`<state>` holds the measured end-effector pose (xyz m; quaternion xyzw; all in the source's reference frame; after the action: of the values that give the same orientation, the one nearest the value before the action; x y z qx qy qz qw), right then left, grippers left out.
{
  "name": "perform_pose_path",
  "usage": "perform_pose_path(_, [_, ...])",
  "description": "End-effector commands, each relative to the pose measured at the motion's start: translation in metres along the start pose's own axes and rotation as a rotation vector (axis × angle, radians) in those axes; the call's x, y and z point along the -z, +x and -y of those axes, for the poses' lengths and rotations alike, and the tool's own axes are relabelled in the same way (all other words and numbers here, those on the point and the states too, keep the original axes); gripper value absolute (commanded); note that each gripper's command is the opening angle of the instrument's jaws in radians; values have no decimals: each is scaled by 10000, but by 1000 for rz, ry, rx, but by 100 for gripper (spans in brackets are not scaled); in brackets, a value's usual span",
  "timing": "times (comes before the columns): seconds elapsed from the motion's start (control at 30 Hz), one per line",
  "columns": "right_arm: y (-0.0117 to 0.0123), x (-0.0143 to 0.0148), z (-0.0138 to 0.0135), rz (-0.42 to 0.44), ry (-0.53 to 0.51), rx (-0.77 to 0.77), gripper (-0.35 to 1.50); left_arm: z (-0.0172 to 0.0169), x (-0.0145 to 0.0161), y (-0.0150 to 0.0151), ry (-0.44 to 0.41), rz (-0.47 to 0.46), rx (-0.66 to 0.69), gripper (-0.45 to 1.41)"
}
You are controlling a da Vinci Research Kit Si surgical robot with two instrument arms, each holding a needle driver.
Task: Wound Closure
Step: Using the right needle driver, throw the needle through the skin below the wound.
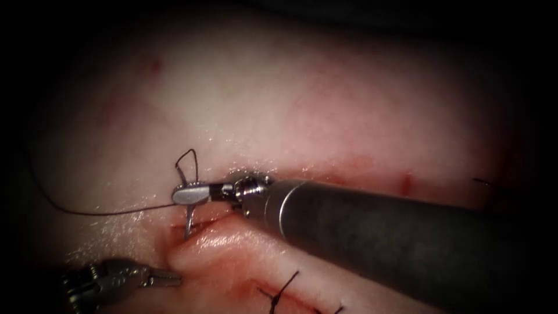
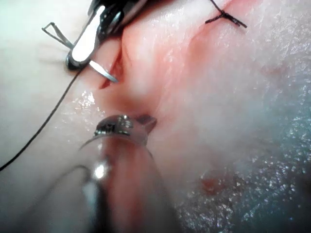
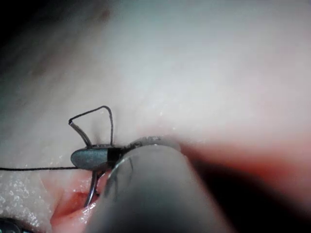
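Endoscope: right hand [image 1: 187, 195] pinches the needle [image 1: 189, 224] mid-curve, its tip at the cut [image 1: 192, 228]; thread [image 1: 99, 213] trails left. Left hand [image 1: 165, 279] pressed together, holding nothing.
Left wrist: a finished stitch [image 2: 224, 16] sits along the cut.
Right wrist: the needle's lower end meets the tissue [image 3: 204, 73]; depth unclear. Judged step: placing a bite.

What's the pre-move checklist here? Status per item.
1. Right tool has the needle: ok, jaws shut on it mid-curve.
2. Needle point at the cut: ok, it reaches the cut's left end; whether it is in the tissue, cannot tell.
3. Left tool holds nothing: ok, jaws shut, resting at the cut's lower lip.
4. Thread free: ok, trails left over the tissue, with a small loop above the right tool's jaws.
5. Earlier stitch in place: ok.
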<state>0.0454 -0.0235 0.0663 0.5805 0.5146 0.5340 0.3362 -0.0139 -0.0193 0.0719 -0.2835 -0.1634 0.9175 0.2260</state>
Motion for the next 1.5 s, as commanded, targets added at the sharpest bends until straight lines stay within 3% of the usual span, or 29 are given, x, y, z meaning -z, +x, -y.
perform_pose_path(0.03, [-5, -11, -5, 6, 7, -7, -35, 2, -7, 1, 0, -1, -2, -45])
perform_pose_path(0.3, [-19, -18, 0, 17, 22, -24, -35, 3, -5, -2, -3, 2, -5, -45])
perform_pose_path(0.57, [-27, -7, 2, 9, 3, -24, -35, 4, -2, -4, -4, 2, -7, -45])
perform_pose_path(0.87, [-15, 14, 11, -82, -138, 190, -35, 2, 0, -6, -3, 2, -1, -45])
perform_pose_path(1.2, [-34, 9, 26, -72, -115, 244, -35, 4, 1, -7, -6, 5, -2, -45])
perform_pose_path(1.5, [-40, 13, 21, -63, -108, 257, -35, 9, 2, -4, -9, 6, 0, -42])
